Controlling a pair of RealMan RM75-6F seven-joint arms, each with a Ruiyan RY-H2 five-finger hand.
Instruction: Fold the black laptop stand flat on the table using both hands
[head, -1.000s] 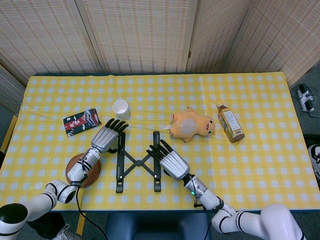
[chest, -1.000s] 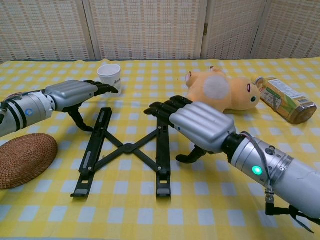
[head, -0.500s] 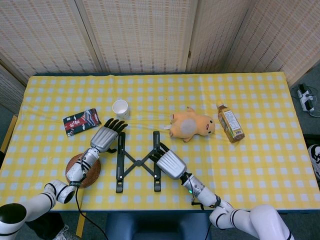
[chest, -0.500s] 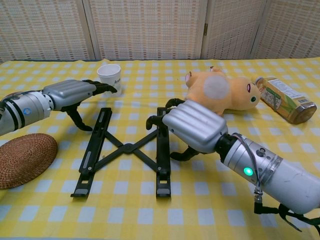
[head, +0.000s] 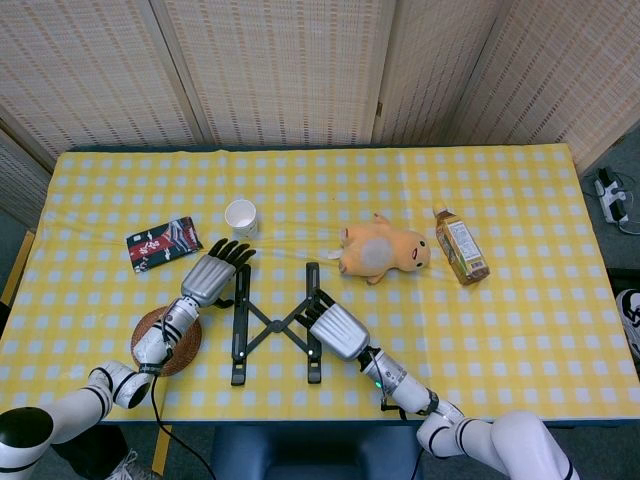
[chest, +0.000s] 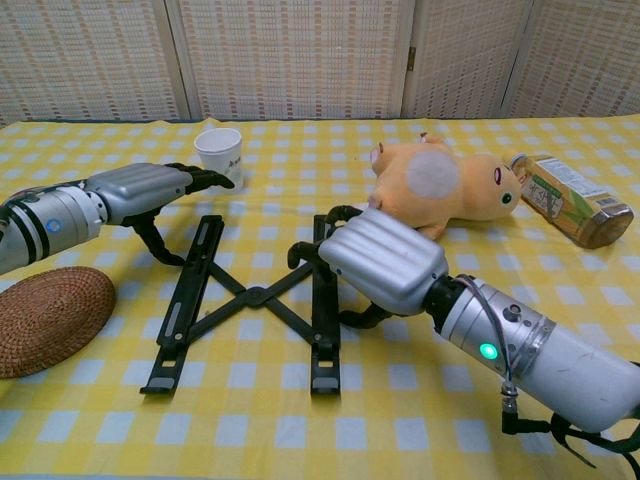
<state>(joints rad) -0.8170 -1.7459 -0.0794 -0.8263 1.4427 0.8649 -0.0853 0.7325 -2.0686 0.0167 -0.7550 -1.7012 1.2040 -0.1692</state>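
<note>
While your left hand (chest: 150, 187) hovers with its fingers stretched out over the far end of the left rail, holding nothing, your right hand (chest: 375, 262) has come in and curled down onto the right rail of the laptop stand (chest: 250, 298). A second ago those right fingers were reaching out flat above the rail; now they hook over its inner edge, with the thumb tucked low on the outer side. I can't tell from either view whether they truly clamp the bar or just rest against it.

The stand itself lies open near the front of the surface (head: 520, 300), its two rails parallel and its crossed braces spread between them, between the woven coaster (head: 152, 337) and your right forearm. It hasn't shifted at all. So you've got one side covered and the other not yet engaged, and my read is that the squeeze starts with the right hand pushing its rail inward while the left hand stays where it is.

Behind the stand sit the paper cup (chest: 219, 152), the plush toy (chest: 440, 185) and the bottle (chest: 570, 200), all well apart from the work.
</note>
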